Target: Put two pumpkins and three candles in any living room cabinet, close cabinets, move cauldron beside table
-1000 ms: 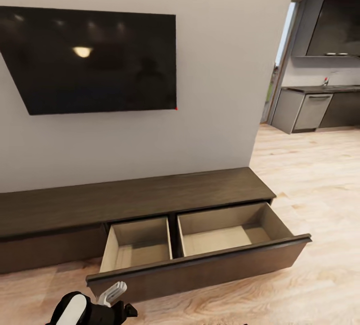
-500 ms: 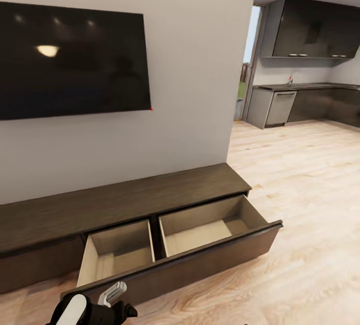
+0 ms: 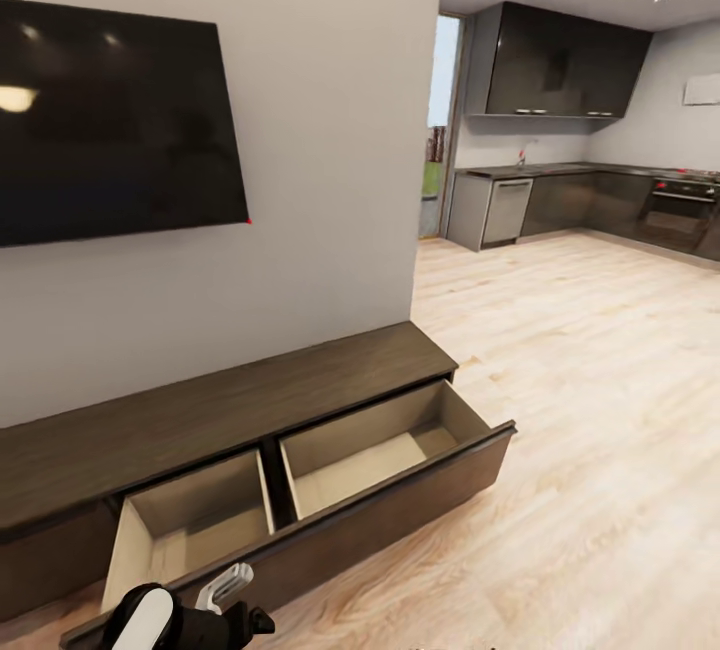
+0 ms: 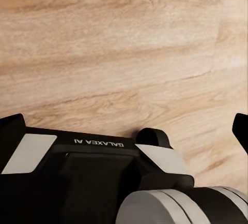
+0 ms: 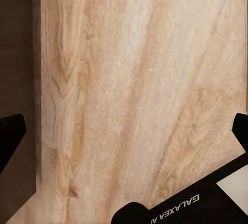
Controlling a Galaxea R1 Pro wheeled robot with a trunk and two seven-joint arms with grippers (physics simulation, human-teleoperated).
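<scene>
- Dark-brown wood cabinet [image 3: 230, 410] runs along the wall under the television [image 3: 110, 120], its drawer [image 3: 300, 475] pulled out, pale inside bare.
- Right gripper [image 5: 124, 131]: fingertips wide apart over plank floor [image 5: 139, 79].
- Left gripper: fingertips wide apart over plank floor.

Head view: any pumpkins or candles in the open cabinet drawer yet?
No. Both pale compartments of the open drawer in the cabinet show bare wood, with nothing lying in them.

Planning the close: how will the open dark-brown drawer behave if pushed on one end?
The wide dark-brown drawer front spans two pale wood compartments, so an off-centre push may skew it. Both look empty, so it is probably light and should slide easily.
</scene>
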